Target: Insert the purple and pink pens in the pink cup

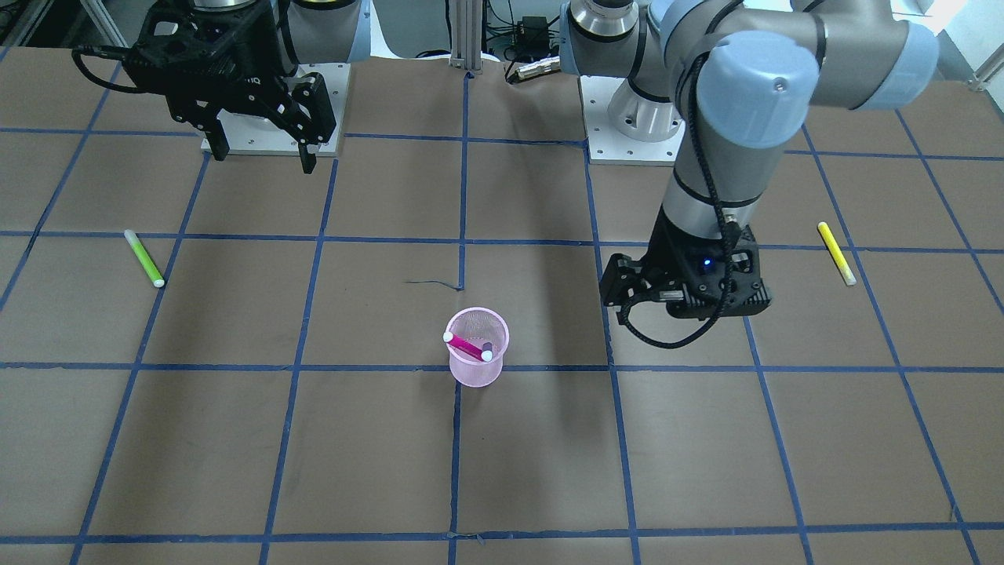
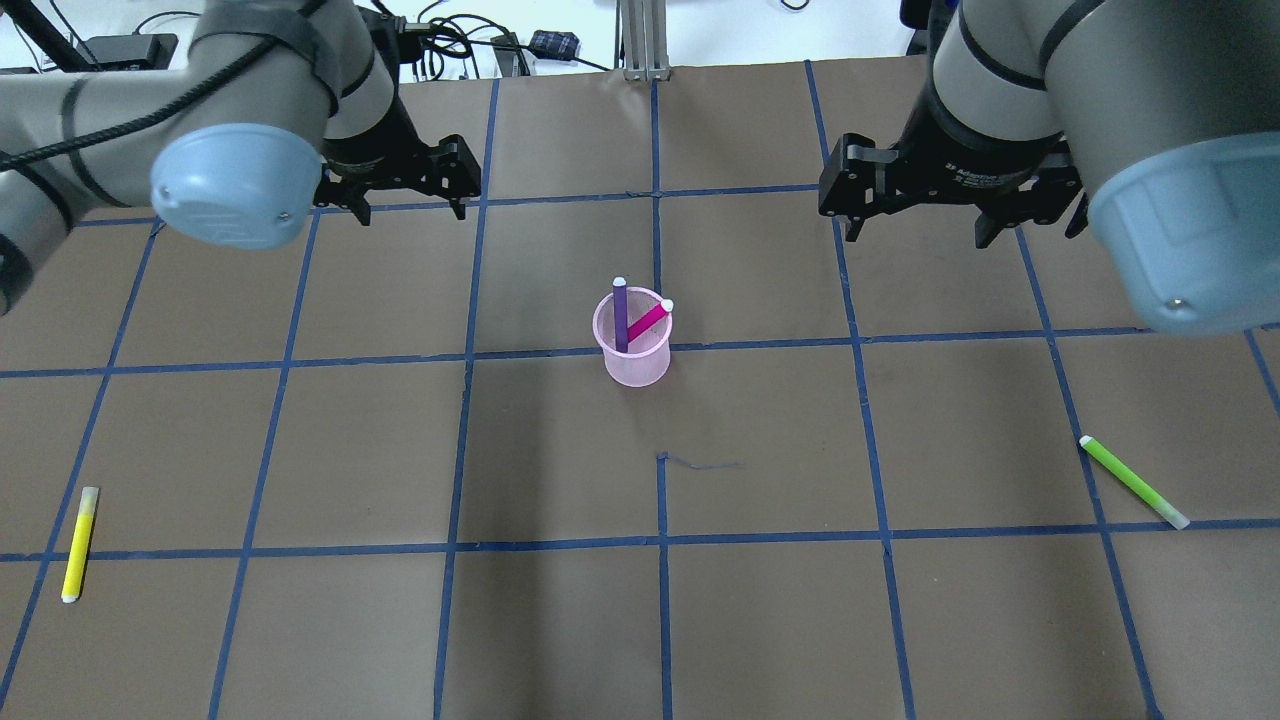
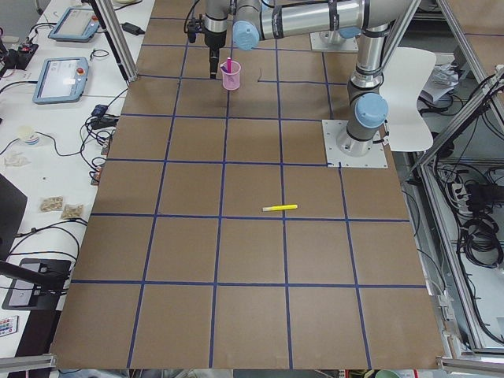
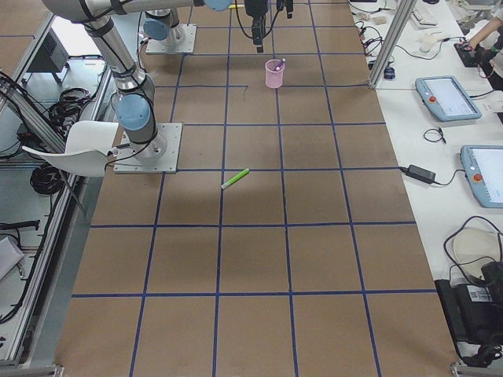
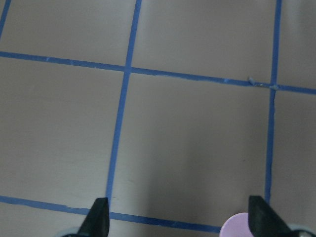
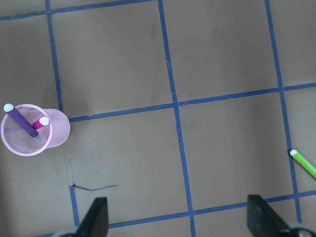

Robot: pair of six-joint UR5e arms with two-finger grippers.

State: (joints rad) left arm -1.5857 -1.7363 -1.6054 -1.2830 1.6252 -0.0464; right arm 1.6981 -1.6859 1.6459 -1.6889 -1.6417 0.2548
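— Now, overhead first: where do the pens stand?

— Both are in the pink cup [image 2: 636,355], near the middle of the table [image 2: 300,620]. The purple pen [image 2: 620,318] stands almost upright and the pink pen [image 2: 650,319] leans toward the robot's right, with their white caps above the rim. The left gripper [image 2: 412,212] and right gripper [image 2: 917,237] hang raised, one to each side of the cup and apart from it — jaws spread, nothing between them.

— And from the front?

— The cup sits upright on a blue tape line. The pink pen slants across its mouth, and the purple pen barely shows beside it. A green pen [image 1: 145,258] lies flat far out on the robot's right, a yellow pen [image 1: 836,253] far out on its left.

— The side views?

— Too small to judge the jaws. The cup shows at the far end, with pens sticking out.

— The wrist cameras?

— On the left wrist, black fingertips [image 5: 98,223] stand wide apart over brown paper, with a sliver of the cup's rim at the bottom edge. On the right wrist the fingertips are wide too, and empty — the cup with both pens is at the left, the green pen's capped end at the right edge.
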